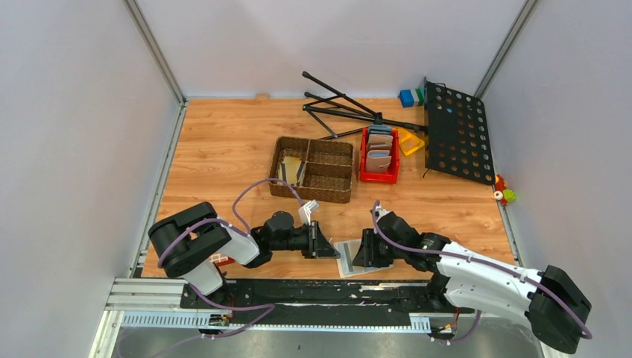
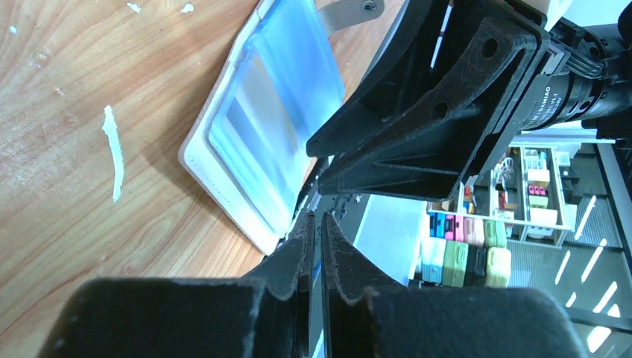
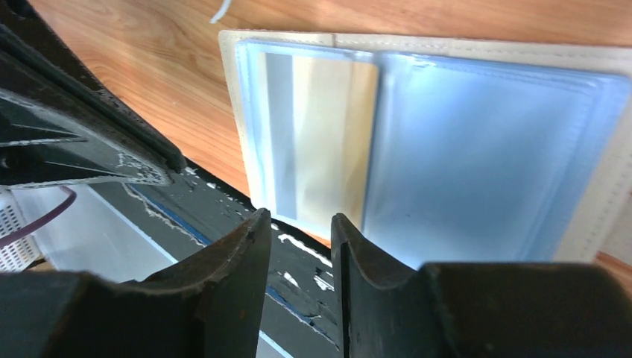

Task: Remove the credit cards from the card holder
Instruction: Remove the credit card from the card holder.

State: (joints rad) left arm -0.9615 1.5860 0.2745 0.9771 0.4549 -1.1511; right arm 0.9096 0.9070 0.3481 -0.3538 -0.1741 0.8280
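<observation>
Beige folding card holder (image 1: 347, 259) lies open, pale blue pockets up, at the 6 o'clock edge of the wood-grain table (image 1: 223, 149). A tan-gold credit card (image 3: 328, 142) sits in one pocket. Left gripper (image 1: 328, 247), at the holder's 9 o'clock, is nearly closed; any contents cannot be told. Right gripper (image 3: 300, 218), at the holder's 3 o'clock, is narrowly parted at the card's end.

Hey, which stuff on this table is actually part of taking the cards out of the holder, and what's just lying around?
Job: open card holder; tan-gold credit card in its pocket; woven basket, likely, since it holds loose cards.
Lying about: red bin of wallets; folded black music stand; blue and green blocks.
</observation>
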